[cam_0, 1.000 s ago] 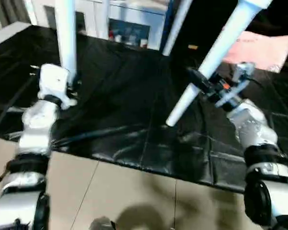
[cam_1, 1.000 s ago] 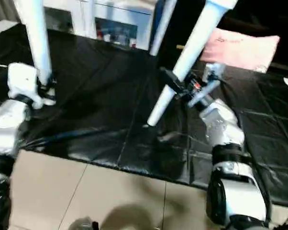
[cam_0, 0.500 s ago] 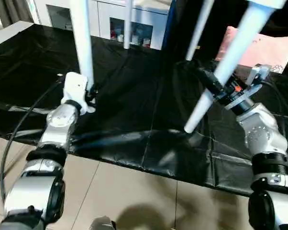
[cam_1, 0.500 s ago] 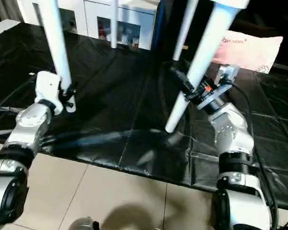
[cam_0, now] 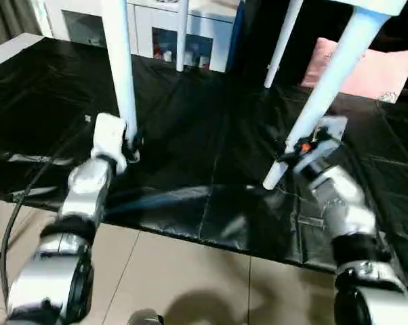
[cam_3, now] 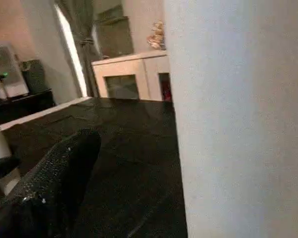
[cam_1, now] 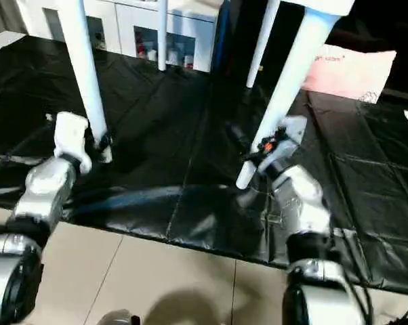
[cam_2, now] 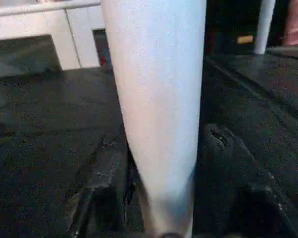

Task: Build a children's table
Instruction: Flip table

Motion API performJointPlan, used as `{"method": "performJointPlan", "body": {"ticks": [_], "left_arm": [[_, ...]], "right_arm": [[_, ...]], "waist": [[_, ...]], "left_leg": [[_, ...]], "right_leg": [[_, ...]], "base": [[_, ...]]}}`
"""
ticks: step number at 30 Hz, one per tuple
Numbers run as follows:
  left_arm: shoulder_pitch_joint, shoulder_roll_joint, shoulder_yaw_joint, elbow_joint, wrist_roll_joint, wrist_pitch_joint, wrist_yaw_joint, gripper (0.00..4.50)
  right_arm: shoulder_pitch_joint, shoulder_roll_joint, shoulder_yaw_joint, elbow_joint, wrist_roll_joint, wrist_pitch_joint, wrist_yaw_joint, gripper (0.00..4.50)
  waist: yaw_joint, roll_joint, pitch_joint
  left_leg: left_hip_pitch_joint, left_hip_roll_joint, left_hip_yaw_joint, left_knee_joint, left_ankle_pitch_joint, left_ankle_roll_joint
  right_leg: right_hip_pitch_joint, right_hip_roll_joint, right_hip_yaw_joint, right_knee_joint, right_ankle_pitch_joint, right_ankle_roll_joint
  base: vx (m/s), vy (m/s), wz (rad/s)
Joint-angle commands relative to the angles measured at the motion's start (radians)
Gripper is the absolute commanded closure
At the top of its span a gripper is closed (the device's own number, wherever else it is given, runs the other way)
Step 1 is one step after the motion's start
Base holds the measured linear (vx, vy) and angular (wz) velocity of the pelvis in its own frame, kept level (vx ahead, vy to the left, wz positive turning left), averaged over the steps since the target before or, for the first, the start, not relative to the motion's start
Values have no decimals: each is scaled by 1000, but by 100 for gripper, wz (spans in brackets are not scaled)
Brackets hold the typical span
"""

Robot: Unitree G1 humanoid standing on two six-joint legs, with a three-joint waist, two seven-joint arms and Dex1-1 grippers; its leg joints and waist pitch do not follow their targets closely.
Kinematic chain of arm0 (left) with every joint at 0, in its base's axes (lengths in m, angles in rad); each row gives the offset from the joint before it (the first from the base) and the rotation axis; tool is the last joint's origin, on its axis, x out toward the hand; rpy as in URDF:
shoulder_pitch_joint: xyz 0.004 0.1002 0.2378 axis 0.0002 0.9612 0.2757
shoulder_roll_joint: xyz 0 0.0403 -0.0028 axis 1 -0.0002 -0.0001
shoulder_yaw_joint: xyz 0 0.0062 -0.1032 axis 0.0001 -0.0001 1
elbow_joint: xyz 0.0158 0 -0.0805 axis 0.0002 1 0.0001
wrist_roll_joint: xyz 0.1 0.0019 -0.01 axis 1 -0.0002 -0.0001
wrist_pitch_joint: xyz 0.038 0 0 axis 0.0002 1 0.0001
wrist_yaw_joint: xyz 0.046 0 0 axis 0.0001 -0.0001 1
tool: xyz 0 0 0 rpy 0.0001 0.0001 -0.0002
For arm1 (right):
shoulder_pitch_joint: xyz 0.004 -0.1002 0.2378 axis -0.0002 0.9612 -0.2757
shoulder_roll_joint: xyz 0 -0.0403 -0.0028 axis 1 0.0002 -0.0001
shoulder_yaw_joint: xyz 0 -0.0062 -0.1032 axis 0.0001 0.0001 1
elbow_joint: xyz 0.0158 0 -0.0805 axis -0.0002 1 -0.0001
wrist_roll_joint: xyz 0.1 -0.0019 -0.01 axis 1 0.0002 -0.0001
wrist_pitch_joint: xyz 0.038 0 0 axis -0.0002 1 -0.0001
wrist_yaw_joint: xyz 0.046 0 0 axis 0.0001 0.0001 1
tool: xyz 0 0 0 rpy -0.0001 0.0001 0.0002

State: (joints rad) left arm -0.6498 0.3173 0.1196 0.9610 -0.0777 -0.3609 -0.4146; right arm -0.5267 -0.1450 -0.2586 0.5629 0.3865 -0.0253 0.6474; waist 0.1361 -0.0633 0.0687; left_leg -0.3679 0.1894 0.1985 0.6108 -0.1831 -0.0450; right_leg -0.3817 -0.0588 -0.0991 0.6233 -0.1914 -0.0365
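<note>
While both arms are gripping table legs above the black sheet (cam_0: 190, 122), the right gripper (cam_0: 295, 150) is sitting lower on its slanted leg (cam_0: 326, 88) than half a second ago, nearer the leg's free end, which is hanging just over the sheet. The left gripper (cam_0: 126, 139) is also sitting lower than it was, its jaws closed on the near-upright leg (cam_0: 119, 61). The right jaws are closed on the slanted leg too. Two further legs (cam_0: 182, 34) of the children's table are standing behind, reaching up out of frame toward the tabletop.

The head views are showing the pink pillow (cam_0: 373, 71) and the white cabinet (cam_0: 156, 27) beyond the sheet. The left wrist view is looking up the held leg between two black fingers (cam_2: 107, 178). The right wrist view is showing one black finger (cam_3: 55, 178) beside its leg.
</note>
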Motion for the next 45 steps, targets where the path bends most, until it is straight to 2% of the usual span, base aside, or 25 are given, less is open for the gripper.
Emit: {"method": "performJointPlan", "body": {"ticks": [1, 3, 6, 10, 11, 12, 16, 20, 21, 25, 27, 32, 33, 34, 35, 36, 37, 38, 39, 40, 41, 42, 43, 44, 45], "left_arm": [[59, -23, 0, -102, -64, -8, -85, 181], [142, -24, 22, -225, -121, 14, -92, 146], [238, -24, 36, -374, -153, 45, -74, 129], [317, -26, 34, -514, -163, 83, -53, 95], [370, -30, 29, -607, -158, 121, -42, 92], [393, -29, 22, -641, -143, 129, -33, 85], [455, -34, 13, -739, -114, 165, 16, 53], [516, -52, 10, -833, -111, 237, 65, 53], [572, -71, -1, -879, -107, 276, 93, 53], [606, -80, -10, -907, -85, 290, 111, 53], [660, -94, -23, -982, -60, 332, 145, 53], [706, -94, -28, -1057, -77, 353, 142, 53], [719, -91, -26, -1073, -84, 359, 137, 53], [722, -89, -24, -1073, -84, 364, 140, 53], [727, -88, -22, -1076, -81, 368, 143, 53], [727, -88, -22, -1076, -81, 368, 143, 53], [736, -84, -22, -1087, -69, 369, 147, 53], [741, -78, -24, -1095, -38, 375, 163, 53], [743, -74, -27, -1102, -16, 376, 173, 53], [743, -74, -27, -1102, -16, 376, 173, 53], [744, -67, -32, -1106, -3, 381, 175, 53], [746, -70, -31, -1111, -5, 386, 178, 53], [746, -77, -26, -1113, -17, 394, 181, 53], [746, -83, -21, -1115, -29, 400, 184, 53], [744, -92, -11, -1117, -49, 402, 188, 53]], "right_arm": [[54, 15, -4, -77, 3, -23, -13, 0], [123, 38, 18, -154, -16, -58, -31, 0], [197, 65, 43, -236, -48, -90, -83, 0], [260, 88, 68, -314, -82, -103, -124, 0], [300, 104, 80, -364, -120, -115, -165, 0], [316, 112, 80, -378, -148, -132, -197, 0], [356, 141, 42, -412, -205, -178, -323, 0], [406, 151, 14, -461, -232, -197, -396, 0], [461, 150, 27, -529, -223, -136, -392, 0], [500, 144, 53, -571, -233, -84, -385, 0], [588, 121, 148, -650, -226, 67, -343, 0], [645, 128, 166, -669, -241, 89, -360, 0], [645, 129, 158, -667, -242, 83, -363, 0], [644, 126, 158, -667, -242, 77, -358, 0], [641, 124, 158, -672, -235, 90, -355, 0], [641, 124, 158, -672, -235, 90, -355, 0], [641, 114, 168, -690, -225, 111, -350, 0], [643, 109, 176, -701, -217, 119, -347, 0], [646, 105, 183, -713, -213, 128, -350, 0], [646, 105, 183, -713, -213, 128, -350, 0], [647, 104, 185, -716, -214, 129, -352, 0], [647, 105, 190, -719, -212, 123, -348, 0], [647, 105, 193, -721, -209, 119, -344, 0], [646, 105, 196, -722, -206, 117, -339, 0], [645, 103, 198, -722, -201, 125, -333, 0]], "waist": [[-6, 22, -77], [-8, 22, -81], [-9, 15, -78], [-18, 23, -70], [-19, 22, -69], [-23, 32, -66], [-38, 30, -62], [-48, 38, -53], [-50, 40, -53], [-54, 38, -53], [-54, 37, -50], [-55, 35, -49], [-56, 46, -50], [-54, 35, -46], [-48, 25, -45], [-40, 23, -39], [-28, 16, -39], [-1, 8, -45], [4, 12, -41], [-18, 20, -45], [-26, 31, -53], [-74, 61, -68], [-81, 66, -72], [-102, 84, -71], [-115, 94, -64]], "left_leg": [[28, 79, -43, -90, -252, -57], [21, 72, -34, -86, -194, -24], [18, 68, -32, -85, -169, 1], [24, 70, -32, -92, -209, -11], [24, 70, -33, -93, -217, -15], [20, 75, -38, -99, -239, -29], [27, 67, -36, -101, -299, -49], [29, 68, -40, -105, -365, -64], [31, 65, -41, -104, -383, -63], [25, 60, -43, -102, -372, -37], [21, 63, -46, -103, -352, -27], [27, 59, -45, -101, -377, -20], [62, 61, -12, -76, -365, -36], [70, 49, -5, -62, -398, -50], [69, 36, 8, -47, -411, -58], [68, 33, 8, -38, -420, -45], [67, 27, -1, -10, -399, -11], [3, 5, -56, 53, -263, 35], [-1, 8, -75, 65, -245, 28], [-15, 9, -106, -4, -187, 26], [-28, 11, -110, -71, -146, 44], [52, 48, -126, -97, -171, 35], [53, 57, -134, -96, -155, 25], [40, 89, -163, -117, -125, -78], [37, 124, -172, -138, -174, -127]], "right_leg": [[34, -131, 76, -74, -164, -177], [35, -122, 74, -62, -64, -196], [38, -117, 74, -64, -70, -187], [31, -111, 76, -74, -145, -162], [32, -111, 77, -75, -157, -159], [35, -114, 77, -76, -180, -150], [27, -107, 80, -91, -263, -124], [23, -102, 80, -101, -329, -100], [23, -104, 80, -105, -356, -91], [26, -102, 82, -112, -397, -62], [29, -99, 81, -115, -411, -45], [19, -103, 79, -129, -489, -31], [-18, -88, 113, -156, -521, -13], [-24, -87, 118, -152, -553, -6], [-22, -83, 157, -154, -624, 15], [-25, -90, 184, -160, -668, 17], [-16, -118, 238, -171, -750, 17], [55, -178, 352, -180, -755, -16], [49, -181, 366, -185, -755, -37], [47, -110, 300, -150, -633, -85], [52, -71, 215, -114, -485, -109], [-30, 25, 137, -35, -213, -99], [-22, 14, 126, -21, -109, -98], [-9, 15, 99, 0, 5, -78], [-14, 10, 77, 13, -35, -33]], "base": [[0, 0, 0], [60, -7, -2], [17, -4, -1], [0, 0, 0], [0, 0, 0], [0, 0, 0], [0, 0, 0], [0, 0, 0], [0, 0, 0], [0, 0, 0], [0, 0, 0], [0, 0, 0], [0, 0, 0], [-36, 30, -26], [-20, 20, -23], [-19, 59, -50], [47, 103, -61], [51, 193, -95], [50, 153, -68], [9, 193, -64], [7, 203, -24], [7, 203, -24], [11, 197, 7], [-6, 156, 5], [-6, 156, 5]]}}
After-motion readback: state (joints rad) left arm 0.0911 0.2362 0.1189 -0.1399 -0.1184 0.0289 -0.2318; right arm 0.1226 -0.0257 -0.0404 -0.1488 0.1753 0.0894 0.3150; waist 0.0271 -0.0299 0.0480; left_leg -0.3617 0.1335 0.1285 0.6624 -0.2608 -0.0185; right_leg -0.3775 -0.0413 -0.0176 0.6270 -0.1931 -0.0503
